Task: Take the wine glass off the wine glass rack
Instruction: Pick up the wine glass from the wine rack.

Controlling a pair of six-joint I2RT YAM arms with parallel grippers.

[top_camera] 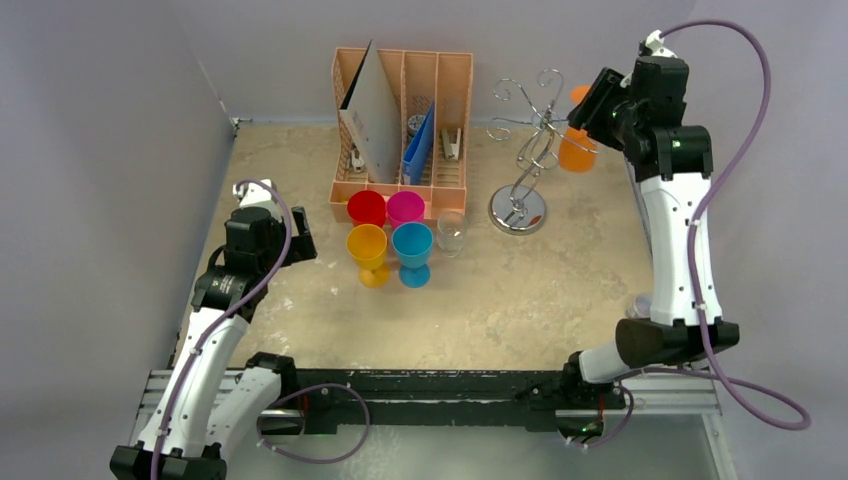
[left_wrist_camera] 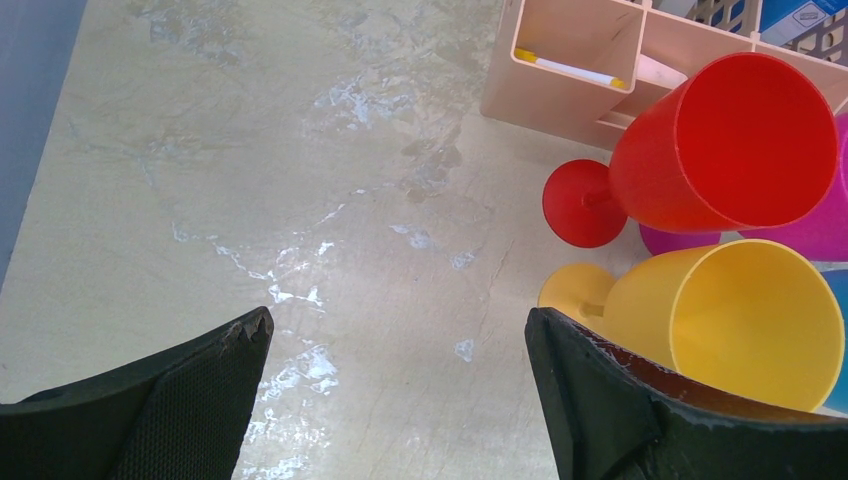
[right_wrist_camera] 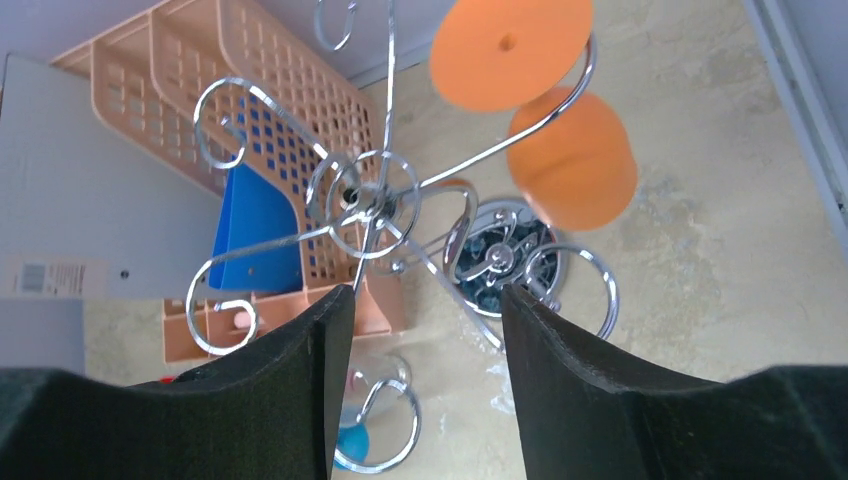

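Note:
An orange wine glass (top_camera: 577, 148) hangs upside down from a right-hand arm of the silver wire wine glass rack (top_camera: 520, 150). In the right wrist view its round foot (right_wrist_camera: 510, 45) rests over a wire loop, its bowl (right_wrist_camera: 572, 160) hangs below, and the rack's hub (right_wrist_camera: 365, 195) lies just ahead of the fingers. My right gripper (right_wrist_camera: 425, 290) hovers above the rack, open, with nothing between its jaws; the glass is ahead and to the right, untouched. My left gripper (left_wrist_camera: 400, 320) stands wide open over bare table, just left of the coloured glasses.
A peach slotted organiser (top_camera: 400, 120) with a folder and blue file stands at the back. In front of it stand red (top_camera: 366, 208), magenta (top_camera: 405, 208), yellow (top_camera: 367, 250) and blue (top_camera: 412, 250) wine glasses and a clear glass (top_camera: 451, 232). Walls close the left and back.

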